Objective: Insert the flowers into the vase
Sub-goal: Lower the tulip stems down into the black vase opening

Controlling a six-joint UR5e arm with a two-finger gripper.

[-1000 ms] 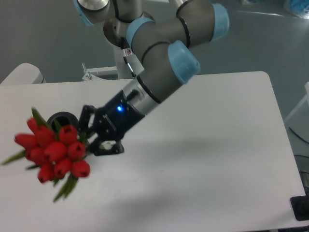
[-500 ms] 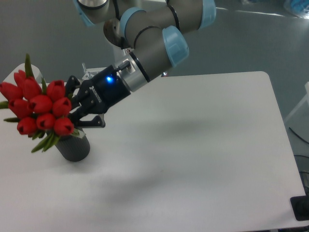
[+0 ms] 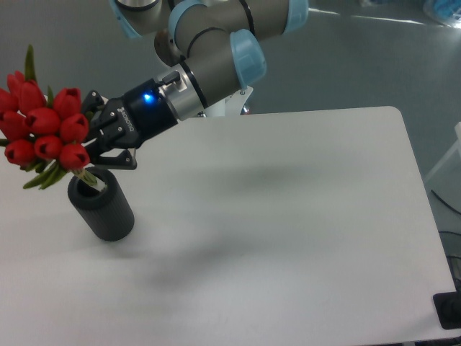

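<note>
The black two-finger tool [image 3: 92, 141] is clenched on the small bunch of red tulip buds with green stems [image 3: 45, 128], held tilted above the matte black cylindrical vase [image 3: 101, 207] near the white bench's [image 3: 302, 216] left edge, stem ends reaching its round opening.

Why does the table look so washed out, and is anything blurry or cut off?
In the camera view, soft overhead light bleaches the white table, leaving faint shadows. The flowers look slightly soft and are clipped at the left edge; the black vase shows little detail.
</note>
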